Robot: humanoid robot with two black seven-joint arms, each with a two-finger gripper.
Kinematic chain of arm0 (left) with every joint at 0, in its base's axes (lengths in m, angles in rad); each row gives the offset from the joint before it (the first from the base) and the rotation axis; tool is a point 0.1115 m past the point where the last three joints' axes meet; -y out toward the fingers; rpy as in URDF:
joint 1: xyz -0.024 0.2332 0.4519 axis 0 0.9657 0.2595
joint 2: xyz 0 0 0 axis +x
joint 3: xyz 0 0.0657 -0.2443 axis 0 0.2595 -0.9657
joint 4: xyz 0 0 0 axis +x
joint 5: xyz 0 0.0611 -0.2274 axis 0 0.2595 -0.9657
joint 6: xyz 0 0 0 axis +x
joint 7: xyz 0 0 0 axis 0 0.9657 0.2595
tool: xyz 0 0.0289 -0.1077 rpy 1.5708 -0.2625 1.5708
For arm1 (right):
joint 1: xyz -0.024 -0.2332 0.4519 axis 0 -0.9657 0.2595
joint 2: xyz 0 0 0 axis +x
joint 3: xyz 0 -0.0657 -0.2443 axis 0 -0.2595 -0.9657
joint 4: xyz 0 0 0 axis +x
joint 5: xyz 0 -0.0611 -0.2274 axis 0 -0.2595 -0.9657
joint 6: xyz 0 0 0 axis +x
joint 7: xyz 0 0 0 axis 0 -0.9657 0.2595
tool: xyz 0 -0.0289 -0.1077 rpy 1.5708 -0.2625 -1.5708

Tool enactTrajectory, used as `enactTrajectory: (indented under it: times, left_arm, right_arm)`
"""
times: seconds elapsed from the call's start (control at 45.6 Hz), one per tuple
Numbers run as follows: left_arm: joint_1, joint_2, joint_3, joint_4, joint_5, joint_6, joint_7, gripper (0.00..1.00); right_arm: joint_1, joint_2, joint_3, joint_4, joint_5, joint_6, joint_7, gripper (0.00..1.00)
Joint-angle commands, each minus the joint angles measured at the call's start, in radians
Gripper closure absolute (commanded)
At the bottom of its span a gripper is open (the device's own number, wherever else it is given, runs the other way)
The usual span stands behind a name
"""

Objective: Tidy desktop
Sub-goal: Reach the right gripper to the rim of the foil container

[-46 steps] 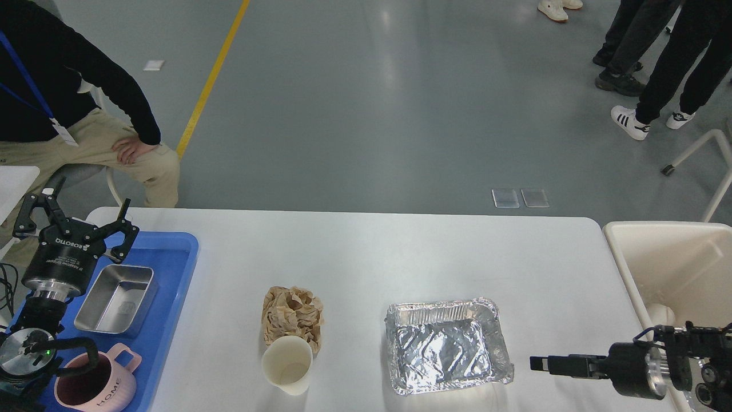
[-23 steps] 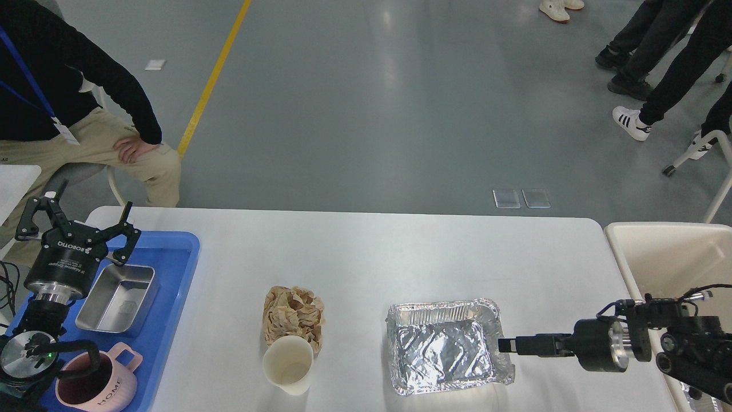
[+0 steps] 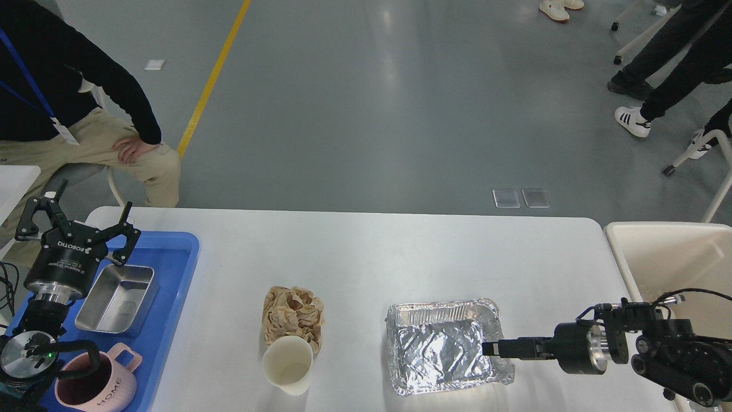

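Observation:
The white desktop (image 3: 366, 257) holds a crumpled brown paper wad (image 3: 293, 313), a cream paper cup (image 3: 287, 364) just in front of it, and an empty foil tray (image 3: 440, 349) to the right. My right gripper (image 3: 490, 348) reaches in from the right, slanting down, with its tip over the foil tray's right rim. It is seen edge-on, so its fingers cannot be told apart. My left gripper (image 3: 77, 220) is open and empty, held above the back end of the blue tray (image 3: 171, 297).
The blue tray at the left holds a steel container (image 3: 117, 297) and a pink mug (image 3: 94, 386). A cream bin (image 3: 669, 257) stands off the table's right end. A seated person (image 3: 86, 114) is behind the left corner; people stand at the far right.
My right gripper has moved left from beside the foil tray to over its right rim. The left arm has hardly moved. The people at the far right shifted.

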Motion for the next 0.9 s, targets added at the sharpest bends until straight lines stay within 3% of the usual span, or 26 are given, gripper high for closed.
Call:
enactTrajectory:
  times: [0.0, 0.877]
  left_arm:
    - [0.001, -0.002, 0.002, 0.0, 0.0, 0.0, 0.0, 0.03]
    - [0.01, -0.013, 0.0, 0.008, 0.001, -0.003, -0.002, 0.03]
  right_arm:
    - [0.001, 0.022, -0.011, -0.004, 0.0, -0.01, 0.008, 0.0]
    - [0.012, 0.106, -0.1, -0.042, -0.006, -0.103, 0.012, 0.0]
